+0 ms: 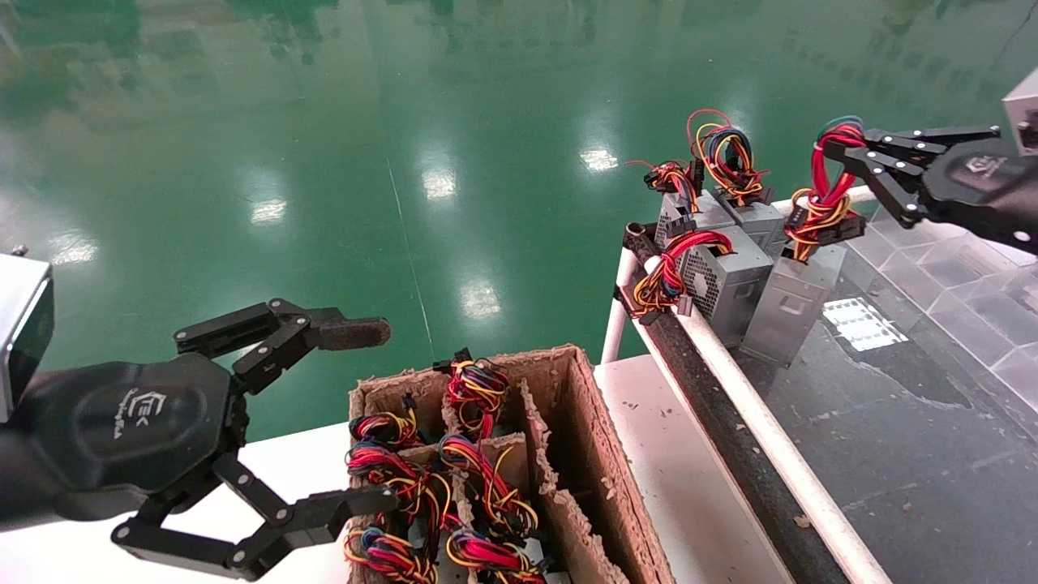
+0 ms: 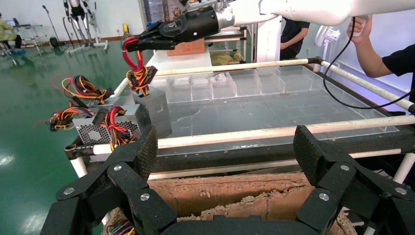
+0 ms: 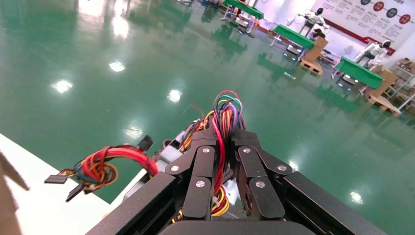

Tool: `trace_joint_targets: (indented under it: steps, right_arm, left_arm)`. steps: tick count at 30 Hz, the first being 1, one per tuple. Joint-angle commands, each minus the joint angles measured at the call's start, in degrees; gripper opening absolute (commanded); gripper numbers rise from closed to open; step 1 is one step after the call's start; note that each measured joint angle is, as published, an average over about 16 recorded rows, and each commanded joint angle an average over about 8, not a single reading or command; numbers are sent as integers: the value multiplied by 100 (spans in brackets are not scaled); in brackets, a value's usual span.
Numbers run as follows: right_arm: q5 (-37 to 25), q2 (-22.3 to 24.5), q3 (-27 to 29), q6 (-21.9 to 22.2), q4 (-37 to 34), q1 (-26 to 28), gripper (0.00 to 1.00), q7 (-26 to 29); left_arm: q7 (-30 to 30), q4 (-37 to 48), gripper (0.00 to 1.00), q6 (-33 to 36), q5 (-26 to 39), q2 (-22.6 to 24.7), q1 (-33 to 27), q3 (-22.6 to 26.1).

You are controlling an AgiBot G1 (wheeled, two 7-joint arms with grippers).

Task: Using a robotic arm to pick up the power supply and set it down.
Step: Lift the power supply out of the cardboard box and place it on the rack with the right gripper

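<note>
The power supply (image 1: 791, 304), a plain grey metal box, stands upright at the far-left corner of the dark table, beside other units. Its looped red, yellow and orange wire bundle (image 1: 823, 191) rises from the top. My right gripper (image 1: 839, 146) is shut on the top of that loop, and the wires (image 3: 226, 110) run between its fingers (image 3: 203, 161). In the left wrist view the same box (image 2: 156, 110) hangs or stands under the right gripper (image 2: 134, 43); I cannot tell if its base touches. My left gripper (image 1: 369, 415) is open and holds nothing, by the cardboard box.
A mesh-sided grey unit (image 1: 722, 276) with drooping red wires and two more units (image 1: 754, 215) crowd the table corner. White rails (image 1: 762, 422) edge the table. A partitioned cardboard box (image 1: 584, 422) holds several wired units. Clear compartments (image 1: 957, 292) lie at the right. A person (image 2: 386, 54) stands beyond the table.
</note>
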Motion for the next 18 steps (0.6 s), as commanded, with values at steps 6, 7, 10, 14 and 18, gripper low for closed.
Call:
trace_joint_targets:
  steps: [6, 7, 10, 14, 18]
  right_arm:
    - [-200, -332, -122, 194, -565, 369, 0, -194]
    - [-217, -372, -133, 210, -632, 411, 0, -215]
    - [-263, -494, -164, 252, -818, 531, 0, -263]
    - [-316, -651, -201, 310, -1002, 656, 0, -324]
    - [-385, -792, -246, 472, -1165, 733, 43, -389]
  left_arm:
    - [0, 0, 100, 0, 0, 0, 0, 0]
    - [0, 0, 100, 0, 0, 0, 0, 0]
    - [0, 0, 100, 0, 0, 0, 0, 0]
    - [0, 0, 100, 0, 0, 0, 0, 0]
    - [0, 0, 100, 0, 0, 0, 0, 1]
